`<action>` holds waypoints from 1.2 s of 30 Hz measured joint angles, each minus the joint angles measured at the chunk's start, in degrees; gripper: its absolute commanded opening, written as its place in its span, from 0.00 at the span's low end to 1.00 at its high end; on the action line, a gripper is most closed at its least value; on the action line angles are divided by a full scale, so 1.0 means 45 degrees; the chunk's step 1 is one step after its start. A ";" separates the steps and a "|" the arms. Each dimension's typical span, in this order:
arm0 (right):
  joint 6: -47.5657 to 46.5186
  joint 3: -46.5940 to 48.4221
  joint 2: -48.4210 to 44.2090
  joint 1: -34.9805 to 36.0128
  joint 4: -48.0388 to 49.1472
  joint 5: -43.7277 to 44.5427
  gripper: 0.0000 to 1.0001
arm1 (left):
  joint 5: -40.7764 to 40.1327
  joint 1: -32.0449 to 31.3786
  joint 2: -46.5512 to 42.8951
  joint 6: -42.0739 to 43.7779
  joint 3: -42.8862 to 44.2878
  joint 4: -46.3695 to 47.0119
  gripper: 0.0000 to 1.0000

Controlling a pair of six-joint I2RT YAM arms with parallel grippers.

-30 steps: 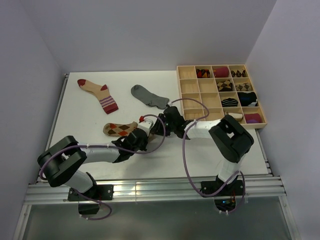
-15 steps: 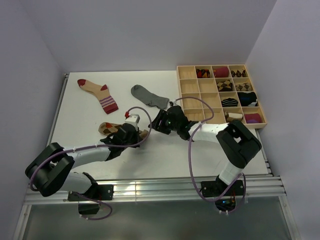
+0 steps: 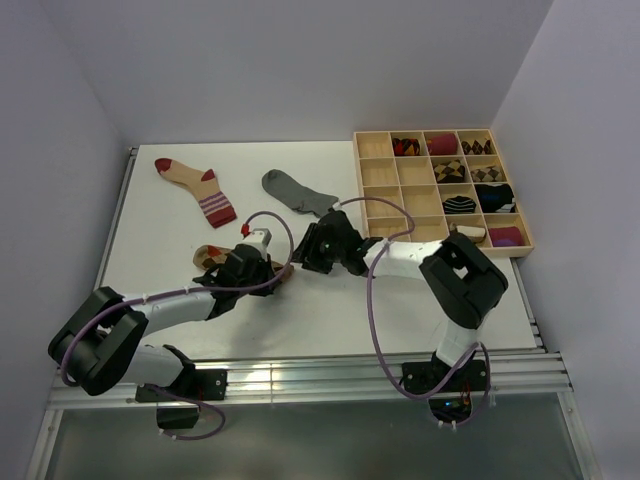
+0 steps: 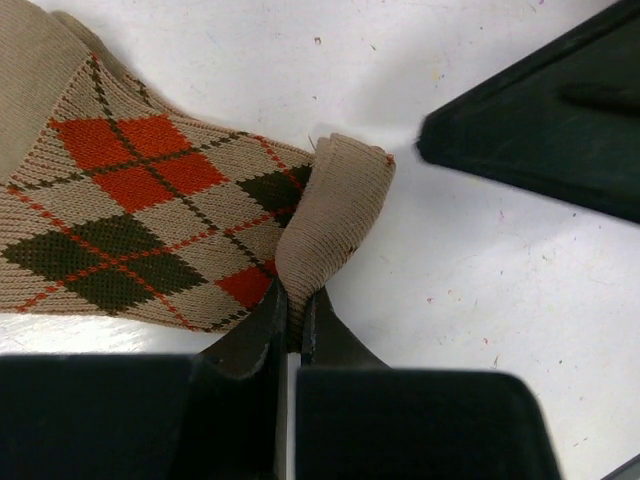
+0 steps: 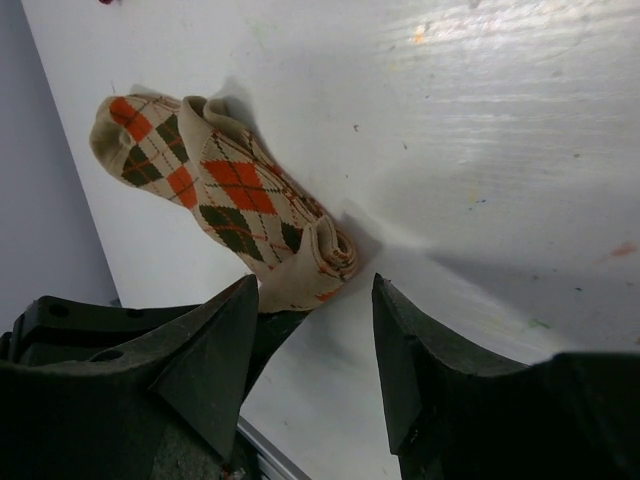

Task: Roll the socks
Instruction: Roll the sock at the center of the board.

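The brown argyle sock [image 4: 120, 200] lies flat on the white table with its cuff end rolled into a short tube [image 4: 335, 200]. My left gripper [image 4: 293, 312] is shut on that rolled end. In the top view the sock [image 3: 216, 256] is mostly hidden under the left gripper [image 3: 252, 266]. My right gripper [image 5: 315, 287] stands open just short of the roll [image 5: 322, 255], touching nothing; in the top view this right gripper [image 3: 308, 252] sits right of the left one. The grey sock [image 3: 298, 193] and the beige sock with red toe and striped cuff [image 3: 196, 186] lie flat farther back.
A wooden compartment tray [image 3: 356, 190] at the back right holds several rolled sock bundles. The table's near metal rail [image 3: 300, 375] and the left wall [image 3: 50, 200] bound the space. The right arm's cable [image 3: 372, 300] loops over the table.
My left gripper has moved left and a little away from the table's near edge with the argyle sock's rolled end. The right gripper has followed it leftward.
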 measured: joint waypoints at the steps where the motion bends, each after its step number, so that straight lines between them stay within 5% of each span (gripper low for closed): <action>1: 0.0087 0.0112 0.0141 0.0087 -0.0010 0.0005 0.56 | 0.0049 0.0010 0.0000 0.0000 -0.0019 0.0000 0.00; 14: 0.0996 0.1107 0.1491 0.0826 -0.1035 0.0078 0.52 | 0.0238 0.0034 -0.0117 0.0010 -0.0146 0.0015 0.00; 17: 0.1107 0.1316 0.1632 0.0835 -0.1190 0.0112 0.45 | 0.0277 0.0034 -0.0209 0.0029 -0.0223 0.0049 0.00; 20: 0.1161 0.1661 0.2006 0.0865 -0.1311 0.0170 0.24 | 0.0432 0.0044 -0.0364 0.0039 -0.0345 0.0053 0.01; 23: 0.1175 0.1846 0.2176 0.0889 -0.1452 0.0170 0.08 | 0.0471 0.0044 -0.0471 0.0029 -0.0389 0.0034 0.13; 24: 0.1117 0.1899 0.2176 0.0899 -0.1520 0.0170 0.04 | 0.0471 0.0044 -0.0505 0.0029 -0.0398 0.0010 0.30; 27: 0.0942 0.1987 0.2176 0.0908 -0.1729 0.0223 0.00 | 0.0393 0.0044 -0.0763 -0.0107 -0.0427 -0.0034 0.60; 31: 0.0500 0.2234 0.2176 0.0908 -0.2186 0.0355 0.00 | -0.0170 0.0053 -0.1661 -0.0704 -0.0534 -0.0175 0.66; 36: -0.0189 0.2322 0.2176 0.0840 -0.2351 0.0447 0.00 | -0.1141 0.0539 -0.3016 -0.1598 -0.0908 -0.0306 0.57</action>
